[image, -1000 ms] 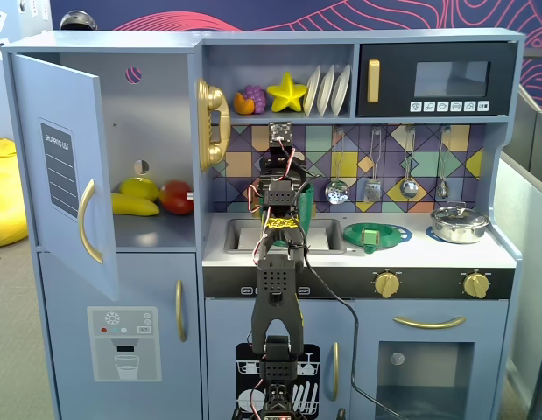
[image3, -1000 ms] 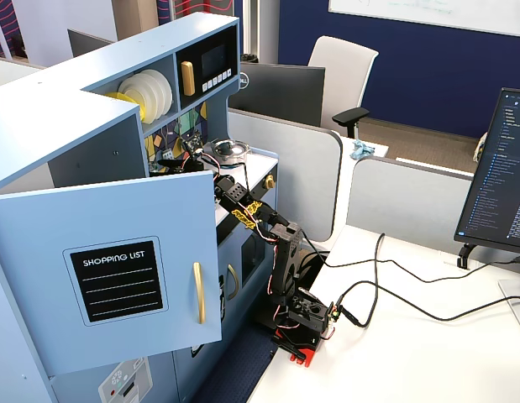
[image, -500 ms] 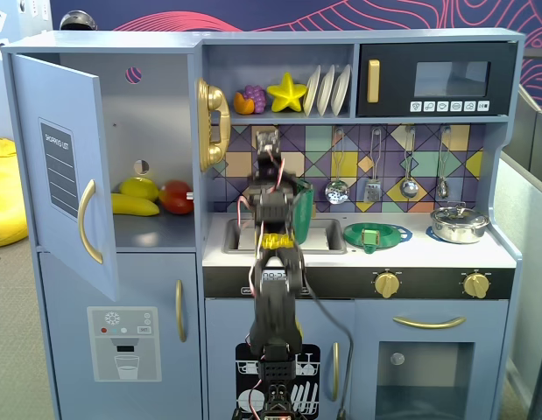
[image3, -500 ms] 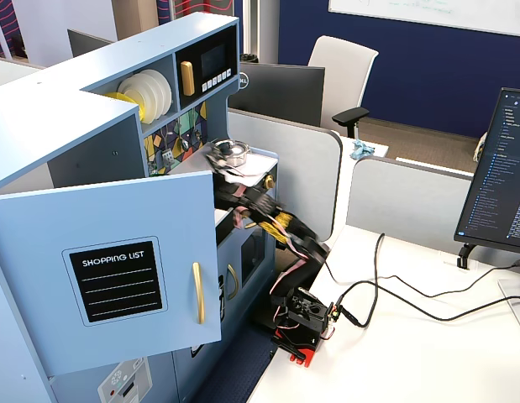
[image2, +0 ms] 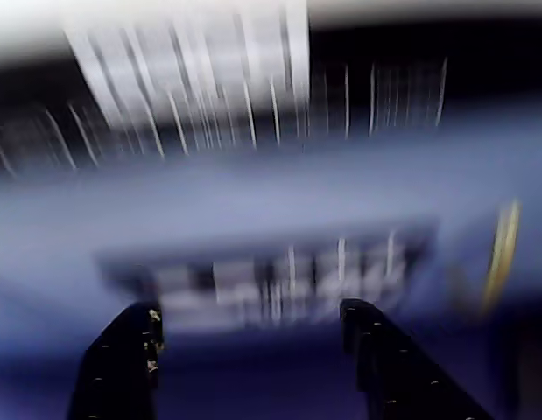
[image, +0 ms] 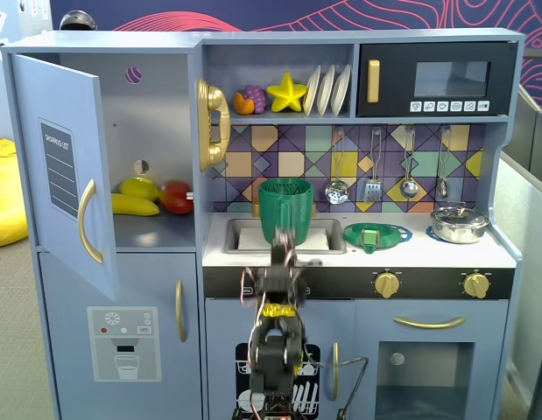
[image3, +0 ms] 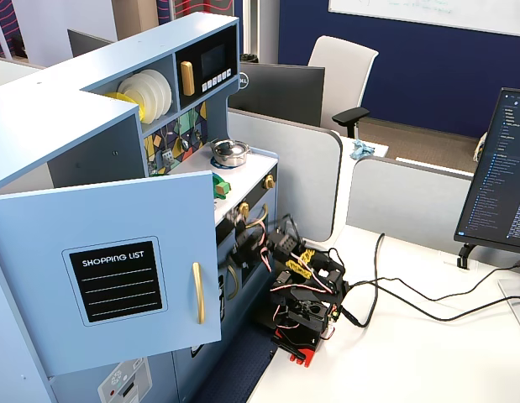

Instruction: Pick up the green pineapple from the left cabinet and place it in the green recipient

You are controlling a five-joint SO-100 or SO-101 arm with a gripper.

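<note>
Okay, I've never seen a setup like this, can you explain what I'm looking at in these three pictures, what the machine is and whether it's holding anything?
The machine is a small black robot arm with a two-finger gripper, standing folded low in front of a pale-blue toy kitchen. One fixed camera faces the kitchen head-on, another looks from its side across an office desk, and the blurred picture comes from a camera riding on the arm's wrist.

The left cabinet's door is open. Inside lie a yellow toy banana, a red round toy fruit and a yellow-green fruit. I cannot pick out the pineapple clearly. A tall dark-green ribbed plastic cup stands at the sink.

The gripper's fingers are spread apart and hold nothing.
</note>
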